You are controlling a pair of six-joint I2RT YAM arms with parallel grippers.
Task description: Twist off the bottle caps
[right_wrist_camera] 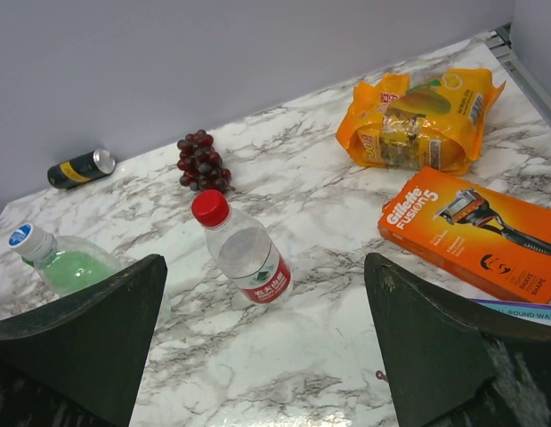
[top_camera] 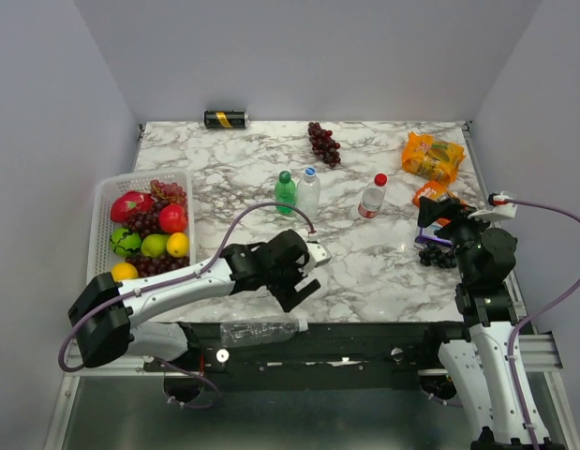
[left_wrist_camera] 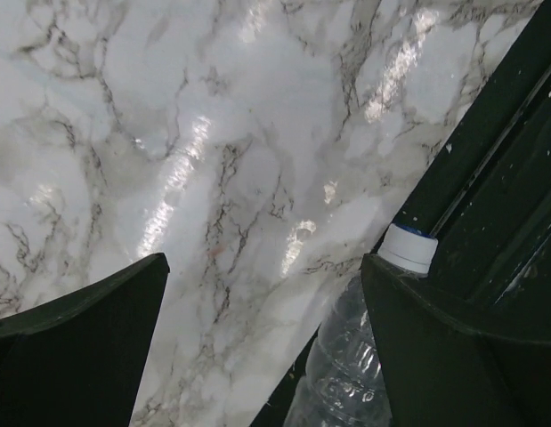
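**A:** Where's the open room?

**B:** The middle of the white marble tabletop (top_camera: 383, 272), between the arms. The long clear plastic bottle (top_camera: 261, 330) lies on its side along the near edge, on the black frame rail (top_camera: 364, 339). It is just beside the left gripper (left_wrist_camera: 264, 261), whose jaws are spread and empty.

**A:** And the others?

**B:** The translucent green bottle (top_camera: 285, 192), clear blue-capped bottle (top_camera: 308, 188) and red-capped, red-labelled bottle (top_camera: 371, 197) stand mid-table, caps on. The right gripper (right_wrist_camera: 264, 258) is also spread and empty; its finger cuts off the blue-capped bottle's base.

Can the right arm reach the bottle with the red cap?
Probably yes. The open right gripper faces the red-capped bottle across bare marble table, with nothing between; the orange razor box lies off to one side.
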